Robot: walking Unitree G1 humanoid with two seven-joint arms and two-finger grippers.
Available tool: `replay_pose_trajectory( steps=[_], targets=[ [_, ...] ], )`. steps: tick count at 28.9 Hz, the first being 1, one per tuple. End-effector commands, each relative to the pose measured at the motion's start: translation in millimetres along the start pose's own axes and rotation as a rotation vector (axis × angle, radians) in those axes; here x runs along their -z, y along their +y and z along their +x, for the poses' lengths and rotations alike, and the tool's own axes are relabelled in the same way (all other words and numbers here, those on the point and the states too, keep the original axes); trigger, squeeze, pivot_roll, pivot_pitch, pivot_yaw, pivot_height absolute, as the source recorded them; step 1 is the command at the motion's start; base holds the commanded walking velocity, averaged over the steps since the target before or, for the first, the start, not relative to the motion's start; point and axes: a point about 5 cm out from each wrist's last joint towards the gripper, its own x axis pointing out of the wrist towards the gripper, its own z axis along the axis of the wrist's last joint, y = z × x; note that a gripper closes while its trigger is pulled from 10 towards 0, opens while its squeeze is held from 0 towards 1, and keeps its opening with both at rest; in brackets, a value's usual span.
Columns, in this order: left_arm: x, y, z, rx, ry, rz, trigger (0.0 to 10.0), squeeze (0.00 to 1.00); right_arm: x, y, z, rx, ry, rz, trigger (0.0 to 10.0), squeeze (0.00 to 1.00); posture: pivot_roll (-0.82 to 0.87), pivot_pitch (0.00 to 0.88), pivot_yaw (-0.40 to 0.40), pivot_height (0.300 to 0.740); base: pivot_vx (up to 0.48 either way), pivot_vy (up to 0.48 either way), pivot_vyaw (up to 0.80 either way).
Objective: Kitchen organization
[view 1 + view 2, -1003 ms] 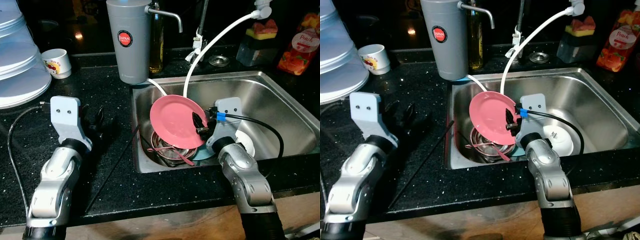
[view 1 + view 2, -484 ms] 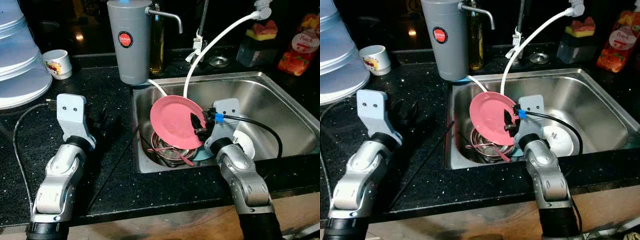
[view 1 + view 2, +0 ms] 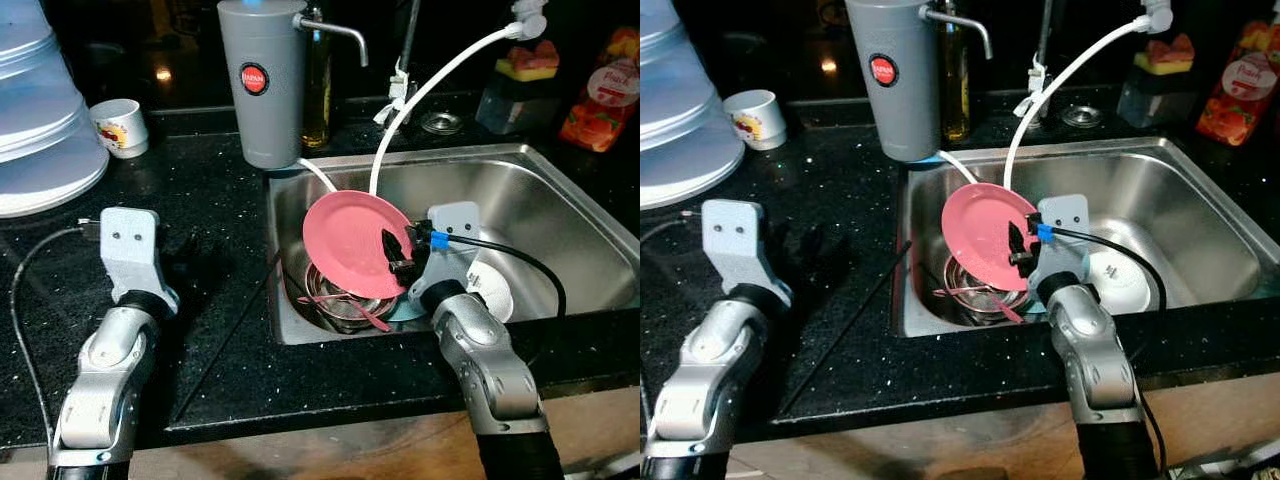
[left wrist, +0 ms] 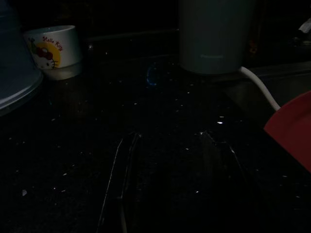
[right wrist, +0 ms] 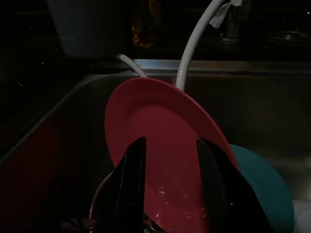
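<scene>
Two head views give us the whole counter: the right gripper [image 3: 397, 255] reaches into the steel sink [image 3: 520, 190] and meets the pink plate [image 3: 350, 240], which stands tilted on edge at the sink's left end, over a metal bowl [image 3: 345, 305] with pink utensils lying across it. The right wrist view adds what the head views leave unclear: the two black fingers [image 5: 131, 179] stand a narrow way apart with the plate's face showing behind and between them, though we cannot tell whether they actually clamp it. It also shows a teal dish [image 5: 262, 179] behind the plate, and a white hose [image 5: 194, 43] curving down just behind the plate's top edge.

The left gripper [image 3: 800, 245] sits low over the black countertop [image 3: 200, 180], well apart from the sink. In the dark left wrist view we make out its fingers [image 4: 121, 160] spread apart over bare counter, with a white cartoon mug [image 4: 51, 51] and the grey water filter [image 4: 214, 34] ahead.

A white plate [image 3: 495, 290] lies in the sink just right of the right wrist. A thin black rod [image 3: 235, 335] lies slantwise on the counter between the arms.
</scene>
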Motion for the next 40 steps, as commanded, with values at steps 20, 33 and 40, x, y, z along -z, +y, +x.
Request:
replay_pose_trajectory(
  steps=[20,33,40],
  targets=[
    [19,2.3,-11.5,-0.021,0.150,-0.011,10.0,0.00,29,3.3,-4.6,-0.070,0.207,-0.047,10.0,0.00,0.03,0.025,0.010,0.740,0.000,0.000,0.00],
    [18,0.1,-10.5,-0.005,0.153,-0.012,10.0,0.00,29,-0.4,-1.8,-0.070,0.253,-0.021,10.0,0.00,0.02,0.017,0.014,0.740,0.000,0.000,0.00],
    [15,-0.9,-8.5,-0.003,0.128,-0.039,10.0,0.00,26,-0.9,-0.7,-0.052,0.228,-0.019,10.0,0.00,0.02,0.008,0.017,0.740,0.000,0.000,0.00]
  ],
)
